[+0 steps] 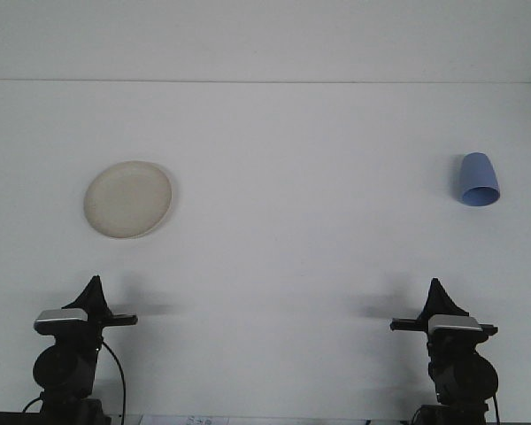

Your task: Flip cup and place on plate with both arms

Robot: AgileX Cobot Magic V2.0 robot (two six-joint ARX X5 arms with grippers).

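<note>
**Grippers parked at near edge, cup and plate untouched**

Left gripper [95,285] and right gripper [437,288] both sit low at the near edge of the table [283,266], each showing a single dark pointed tip aimed away from the robot. They're both closed. Neither is touching or holding anything.

Surface: plain white tabletop, matte, fills most of the view. A faint horizontal line near the top marks where it meets a white back wall [265,40]. Soft shadows fall on the table beside each gripper, toward the middle.

Count:
- 1 plate [128,198], cream/off-white, round, flat on the table, left side, ahead of the left gripper. Nothing on it.
- 1 cup [478,181], blue, far right, ahead of the right gripper. It's lying tilted, wider open rim facing the camera and down, narrower base pointing away. Well apart from the plate, with the width of the table between them.
- 2 arms, one per side.

Arm pose: both folded back and low, wrist blocks with grey camera housings just behind the tips, black joint bodies below, partly cut off by the bottom edge. A cable loops down off the left arm. The two poses are roughly mirror images.
</note>
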